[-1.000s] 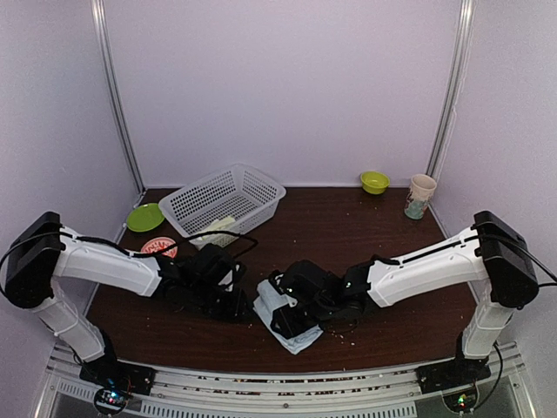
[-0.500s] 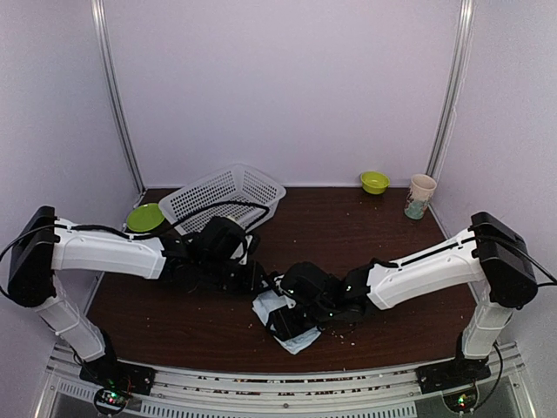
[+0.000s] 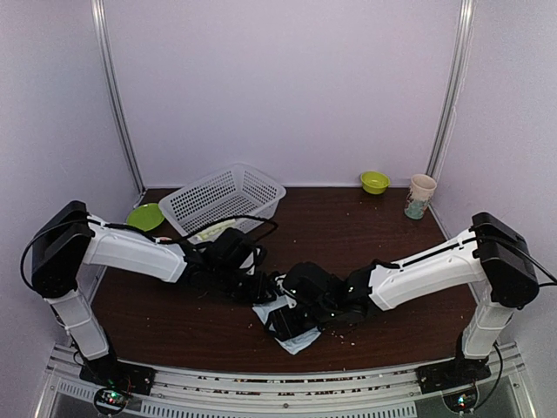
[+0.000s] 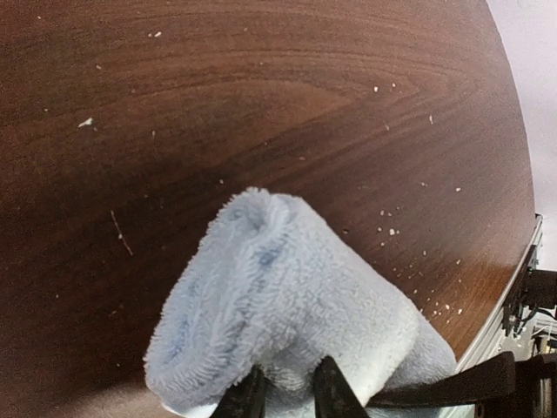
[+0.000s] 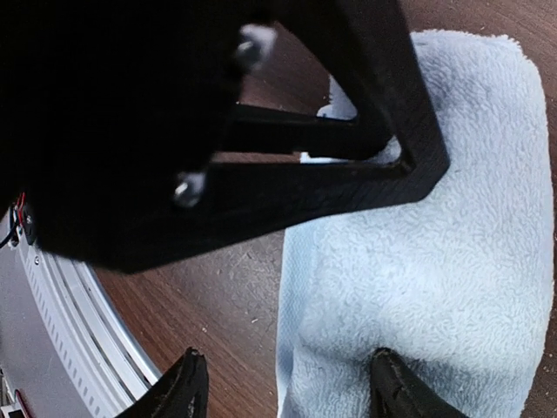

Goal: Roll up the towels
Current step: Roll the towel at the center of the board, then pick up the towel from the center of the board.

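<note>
The pale blue towel (image 3: 296, 340) lies as a thick roll on the table near the front, between the two arms. In the left wrist view my left gripper (image 4: 287, 396) has its tips close together, pinching a fold of the blue towel (image 4: 278, 296). My right gripper (image 5: 291, 387) stands open over the towel's edge, with one fingertip (image 5: 396, 383) pressed on the blue towel (image 5: 435, 261) and the other above bare wood. The left gripper's black body (image 5: 261, 131) sits close in front of it. A pale yellow-green cloth (image 3: 218, 229) shows at the basket's near edge.
A white mesh basket (image 3: 231, 196) stands at the back left, with a green plate (image 3: 144, 216) beside it. A green bowl (image 3: 375, 181) and a paper cup (image 3: 420, 196) are at the back right. The metal rail (image 5: 52, 305) of the table's front edge is close.
My left gripper has moved right, up against the blue towel, and closed a little on it. The right gripper's fingers have spread wider while staying over the roll.
</note>
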Controlling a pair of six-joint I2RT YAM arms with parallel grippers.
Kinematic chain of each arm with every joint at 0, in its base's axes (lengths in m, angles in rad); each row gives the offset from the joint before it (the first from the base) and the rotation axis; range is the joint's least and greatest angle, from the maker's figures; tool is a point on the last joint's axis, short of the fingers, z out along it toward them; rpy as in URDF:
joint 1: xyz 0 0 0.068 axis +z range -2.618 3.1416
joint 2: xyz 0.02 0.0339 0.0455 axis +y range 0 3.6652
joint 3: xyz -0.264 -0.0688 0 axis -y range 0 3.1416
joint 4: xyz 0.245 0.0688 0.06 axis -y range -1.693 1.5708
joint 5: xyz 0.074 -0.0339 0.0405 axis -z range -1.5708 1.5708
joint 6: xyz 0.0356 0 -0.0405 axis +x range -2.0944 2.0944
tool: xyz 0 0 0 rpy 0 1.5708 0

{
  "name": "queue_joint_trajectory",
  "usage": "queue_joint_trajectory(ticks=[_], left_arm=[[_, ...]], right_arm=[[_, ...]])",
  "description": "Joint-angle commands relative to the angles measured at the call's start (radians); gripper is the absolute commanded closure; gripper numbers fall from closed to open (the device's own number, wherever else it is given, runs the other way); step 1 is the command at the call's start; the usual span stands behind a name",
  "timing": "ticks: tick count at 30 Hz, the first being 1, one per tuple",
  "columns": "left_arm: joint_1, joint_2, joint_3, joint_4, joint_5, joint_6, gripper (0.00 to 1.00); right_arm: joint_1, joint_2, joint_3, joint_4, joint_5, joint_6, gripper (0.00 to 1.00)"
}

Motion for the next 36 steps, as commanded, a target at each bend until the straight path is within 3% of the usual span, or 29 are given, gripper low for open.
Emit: queue_joint_trajectory(ticks=[1,7,17,25,36], left_arm=[[0.014,0.053,-0.03,0.081,0.027,-0.018,0.83],[0.015,0.089,-0.083,0.114,0.037,-0.037,1.0],[0.014,0.092,-0.143,0.138,0.037,-0.043,1.0],[-0.009,0.066,-0.196,0.148,0.022,-0.037,1.0],[-0.029,0.053,-0.265,0.171,0.016,-0.06,1.0]], right_arm=[[0.009,-0.04,-0.02,-0.056,-0.032,-0.002,0.36],[0.006,-0.115,-0.007,-0.121,-0.035,-0.023,0.34],[-0.125,-0.236,-0.104,-0.094,-0.029,0.062,0.35],[-0.182,-0.135,-0.13,-0.015,-0.107,0.102,0.34],[-0.165,-0.017,-0.119,0.022,-0.192,0.135,0.34]])
